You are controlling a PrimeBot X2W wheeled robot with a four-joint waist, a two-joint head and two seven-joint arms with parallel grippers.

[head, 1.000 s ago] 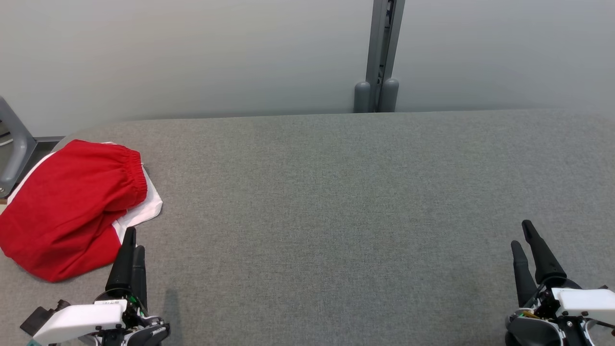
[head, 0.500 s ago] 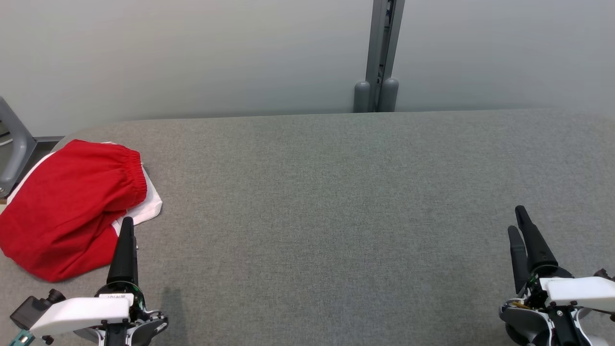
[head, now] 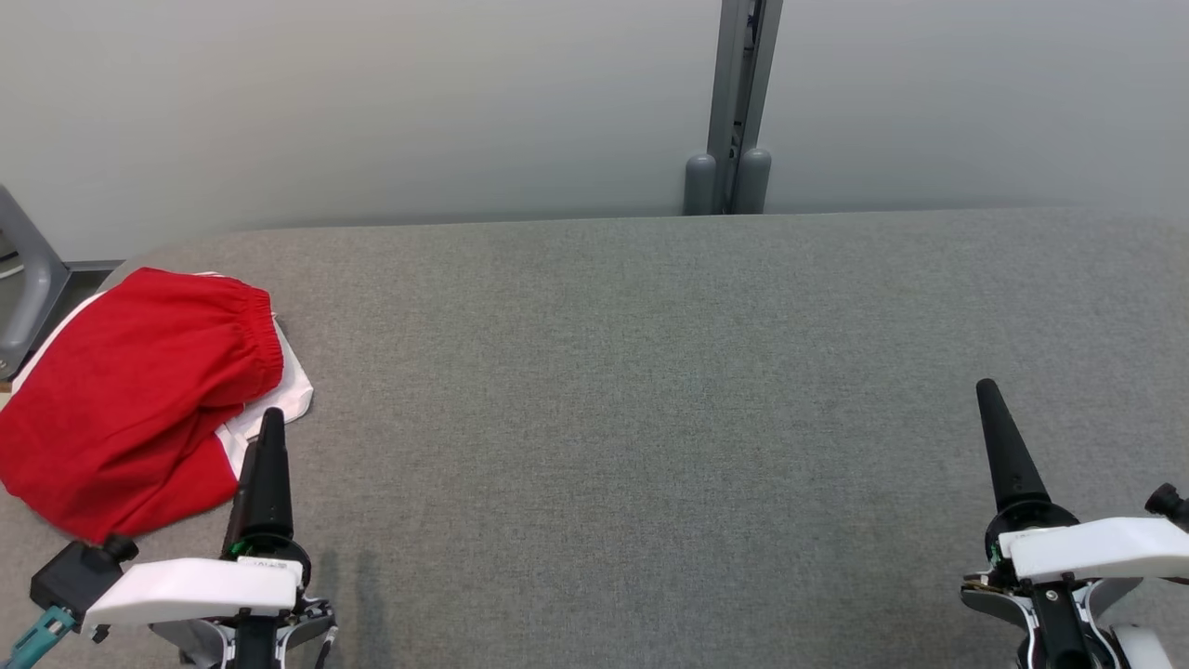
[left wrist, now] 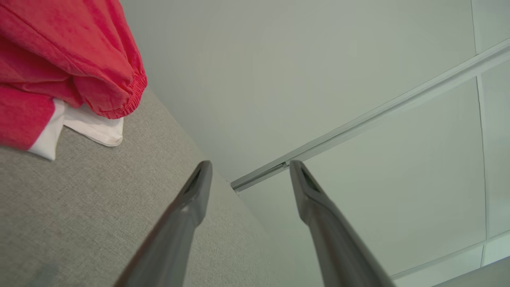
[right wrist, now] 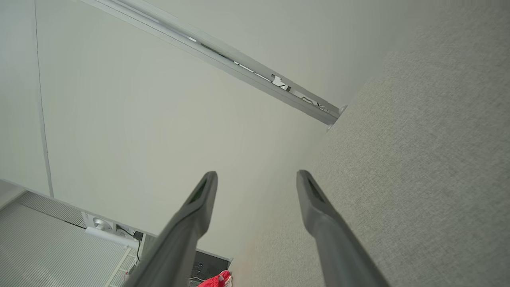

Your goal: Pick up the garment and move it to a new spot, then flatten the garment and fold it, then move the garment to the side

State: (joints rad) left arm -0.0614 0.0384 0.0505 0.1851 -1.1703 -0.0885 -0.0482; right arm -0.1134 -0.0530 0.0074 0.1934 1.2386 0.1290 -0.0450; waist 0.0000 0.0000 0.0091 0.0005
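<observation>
- Head view: we are finding the garment [head: 130,390] bunched at the table [head: 650,372]'s left end.
- We are seeing the left gripper [left wrist: 249,169] and the right gripper [right wrist: 257,177] spread, empty.
- We are advising pinching the waistband [head: 255,334] alone.

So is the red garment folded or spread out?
Folded, loosely: the red elastic-waisted cloth garment lies doubled over, white fabric showing beneath.

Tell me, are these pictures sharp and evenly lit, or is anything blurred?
Head view: soft even light, sharp, a faint shadow on the table beside the left gripper. Both wrist views: tilted, with the fingers nearest the lens looking soft.
</observation>
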